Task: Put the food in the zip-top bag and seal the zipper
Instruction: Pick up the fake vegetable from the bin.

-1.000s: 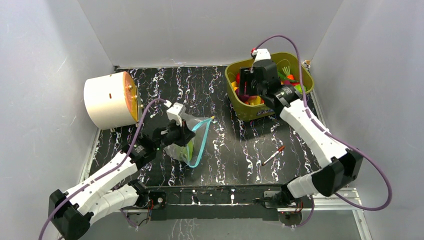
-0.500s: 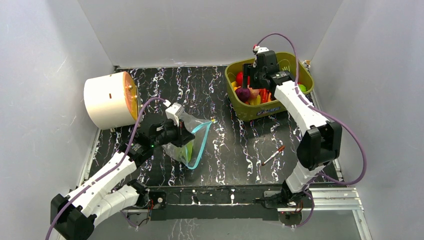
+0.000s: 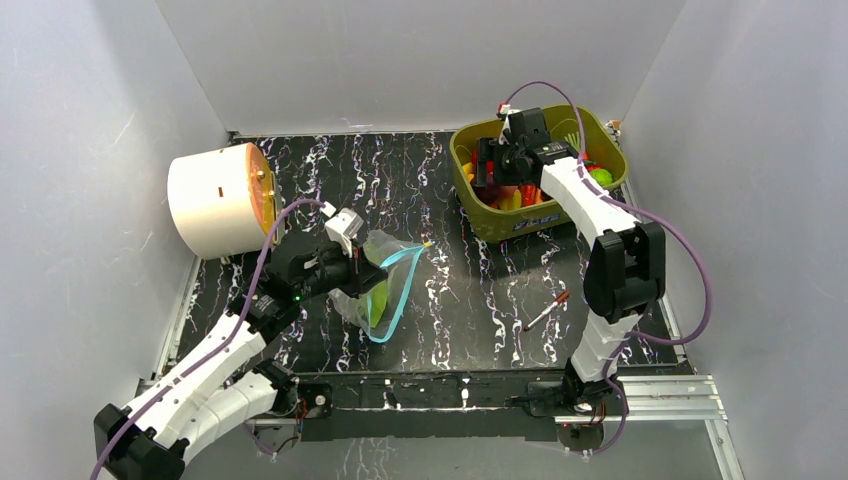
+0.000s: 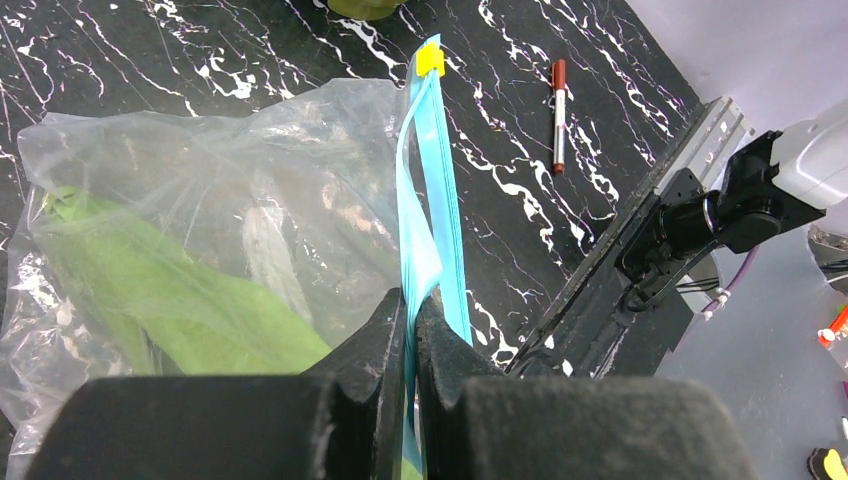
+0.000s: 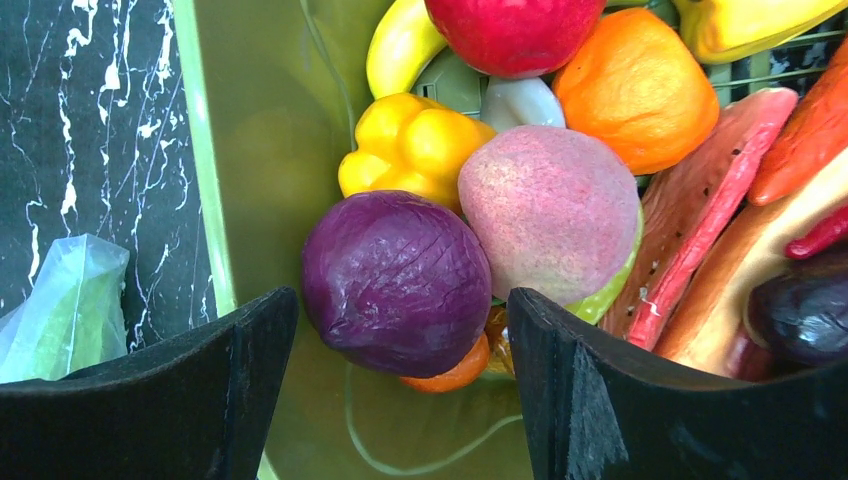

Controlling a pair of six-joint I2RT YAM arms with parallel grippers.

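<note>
Black marbled bench [image 3: 450, 290] is spread beneath both arms, with an olive tub [image 3: 497, 222] set at its far right. Left of centre, the zip-top bag [image 4: 230, 200], a green leaf [image 4: 150, 290] inside, is held by its blue zipper [image 4: 430, 180], which is pinched between the closed left jaws. A purple onion [image 5: 397, 282] in the tub is flanked by the parted right jaws, ungripped.

Left arm [image 3: 215, 352], right arm [image 3: 588, 203]: white shells, black joints, purple cables [image 3: 545, 84], matte black gripper fingers [image 5: 620, 400].
</note>
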